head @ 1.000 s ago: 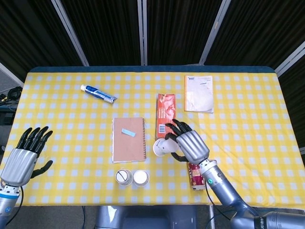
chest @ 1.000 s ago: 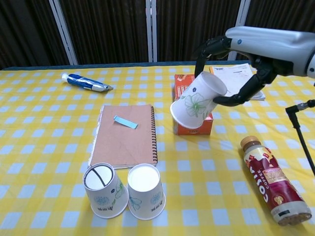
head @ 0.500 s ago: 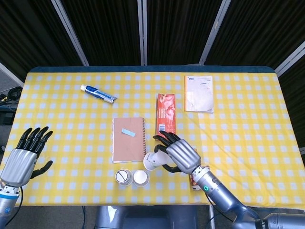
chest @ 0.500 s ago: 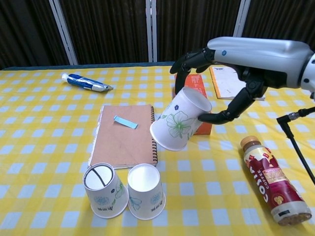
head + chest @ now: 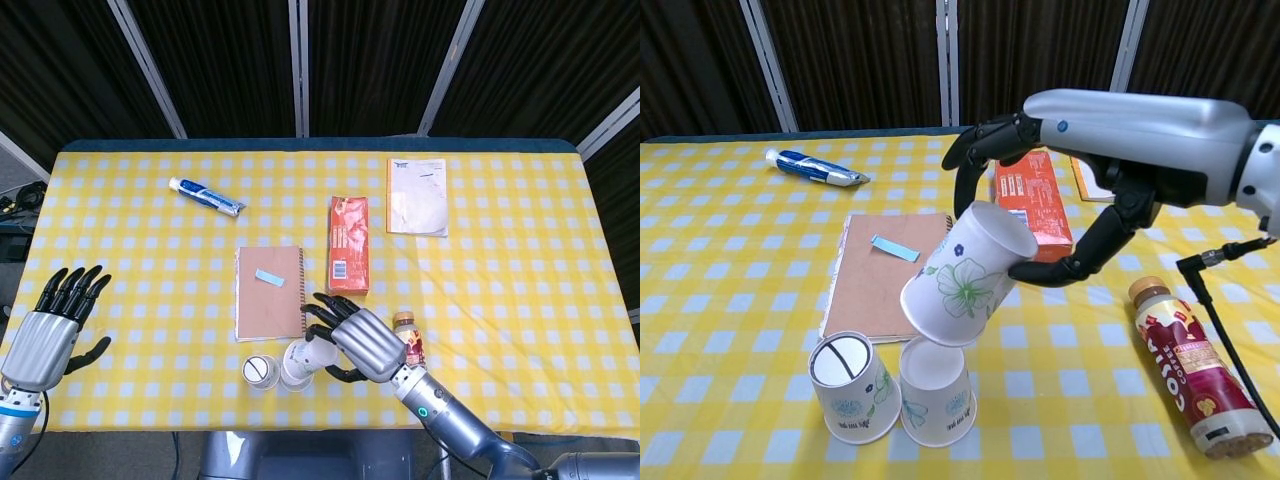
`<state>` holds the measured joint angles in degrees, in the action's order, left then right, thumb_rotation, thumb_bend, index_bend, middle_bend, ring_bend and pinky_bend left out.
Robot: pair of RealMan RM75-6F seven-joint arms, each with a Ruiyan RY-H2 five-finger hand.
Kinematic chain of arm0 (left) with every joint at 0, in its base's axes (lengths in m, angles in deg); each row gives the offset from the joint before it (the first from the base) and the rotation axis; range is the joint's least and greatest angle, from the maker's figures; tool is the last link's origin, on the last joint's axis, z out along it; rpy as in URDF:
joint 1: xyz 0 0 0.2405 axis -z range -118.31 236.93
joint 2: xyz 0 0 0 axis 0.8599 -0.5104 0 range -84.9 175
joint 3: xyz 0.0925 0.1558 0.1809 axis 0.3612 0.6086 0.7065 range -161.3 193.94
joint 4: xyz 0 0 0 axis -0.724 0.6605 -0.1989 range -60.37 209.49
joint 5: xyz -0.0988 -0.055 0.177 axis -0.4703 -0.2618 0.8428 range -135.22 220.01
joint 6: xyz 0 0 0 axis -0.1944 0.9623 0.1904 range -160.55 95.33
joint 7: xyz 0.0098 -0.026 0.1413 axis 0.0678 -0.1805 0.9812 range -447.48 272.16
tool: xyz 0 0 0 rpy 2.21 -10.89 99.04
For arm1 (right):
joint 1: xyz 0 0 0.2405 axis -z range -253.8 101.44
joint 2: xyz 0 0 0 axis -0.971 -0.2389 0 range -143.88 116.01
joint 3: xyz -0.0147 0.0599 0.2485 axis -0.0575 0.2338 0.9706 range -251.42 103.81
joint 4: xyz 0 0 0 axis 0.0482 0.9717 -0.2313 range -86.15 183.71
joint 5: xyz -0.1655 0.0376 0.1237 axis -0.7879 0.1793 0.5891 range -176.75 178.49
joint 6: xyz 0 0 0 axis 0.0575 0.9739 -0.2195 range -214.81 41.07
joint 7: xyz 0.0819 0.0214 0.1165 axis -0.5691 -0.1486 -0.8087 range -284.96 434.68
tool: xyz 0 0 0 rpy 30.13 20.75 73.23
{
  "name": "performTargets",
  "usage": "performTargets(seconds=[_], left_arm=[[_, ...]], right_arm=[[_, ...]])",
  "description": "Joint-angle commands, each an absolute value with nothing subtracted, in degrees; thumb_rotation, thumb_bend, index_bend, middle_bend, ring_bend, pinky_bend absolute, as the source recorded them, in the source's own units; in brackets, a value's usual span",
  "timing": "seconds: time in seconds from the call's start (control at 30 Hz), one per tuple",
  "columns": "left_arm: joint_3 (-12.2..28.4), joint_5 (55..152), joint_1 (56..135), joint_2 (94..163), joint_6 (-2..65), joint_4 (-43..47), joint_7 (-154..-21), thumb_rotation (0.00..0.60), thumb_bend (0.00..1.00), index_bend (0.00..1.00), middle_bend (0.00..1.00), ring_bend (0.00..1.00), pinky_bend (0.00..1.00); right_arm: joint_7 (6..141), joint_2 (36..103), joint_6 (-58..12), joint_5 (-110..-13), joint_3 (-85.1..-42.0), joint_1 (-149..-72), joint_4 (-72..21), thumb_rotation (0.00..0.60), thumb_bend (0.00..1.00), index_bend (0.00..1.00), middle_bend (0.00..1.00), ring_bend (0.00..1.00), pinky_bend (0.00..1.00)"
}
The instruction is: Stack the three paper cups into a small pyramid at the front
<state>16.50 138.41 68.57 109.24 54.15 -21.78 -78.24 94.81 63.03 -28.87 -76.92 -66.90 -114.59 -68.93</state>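
The tabletop [image 5: 520, 300] is covered by a yellow and white checked cloth, soft and flat. The right hand [image 5: 1070, 190], with a grey metal back and black fingers, is clamped around the third paper cup [image 5: 965, 280]: the fingers curve over its upper side and the thumb presses from below. This cup is white paper with a green flower print, conical in shape, tilted with its mouth toward the lower left, and it hangs just above the two base cups, its rim over the right base cup [image 5: 936, 390]. Whether they touch I cannot tell. The left hand [image 5: 48, 335] is at the front left corner of the tabletop, its fingers apart and holding nothing. A brown notebook [image 5: 270, 292] with spiral binding and a small blue label lies flat near the middle of the tabletop, just behind the base cups. An orange rectangular carton [image 5: 349, 244] lies to its right, and a white paper booklet [image 5: 417, 196] toward the far right. A coffee bottle [image 5: 1190, 370] with glossy brown label lies on its side near the front edge, right of the cups. The left base cup [image 5: 848, 385] and the right base cup stand upside down, side by side and touching, at the front edge. A blue and white toothpaste tube [image 5: 206, 197] lies toward the far left corner.
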Motion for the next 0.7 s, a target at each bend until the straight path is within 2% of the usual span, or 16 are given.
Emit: performTargets(seconds=[0.03, 0.7], left_arm=[[16.5, 138.4, 68.6, 109.2, 54.1, -21.7, -78.4, 0.600, 0.26, 0.00, 0.00, 0.00, 0.00], [16.4, 138.0, 68.8, 109.0, 53.1, -21.9, -78.4, 0.600, 0.26, 0.00, 0.00, 0.00, 0.00]], right_arm=[[95.1, 63.7, -28.9, -77.3, -67.3, -114.7, -68.7, 0.600, 0.22, 0.49, 0.14, 0.00, 0.16], [99.1, 68.4, -28.6, -75.9, -67.8, -115.9, -67.9, 0.600, 0.22, 0.49, 0.14, 0.00, 0.16]])
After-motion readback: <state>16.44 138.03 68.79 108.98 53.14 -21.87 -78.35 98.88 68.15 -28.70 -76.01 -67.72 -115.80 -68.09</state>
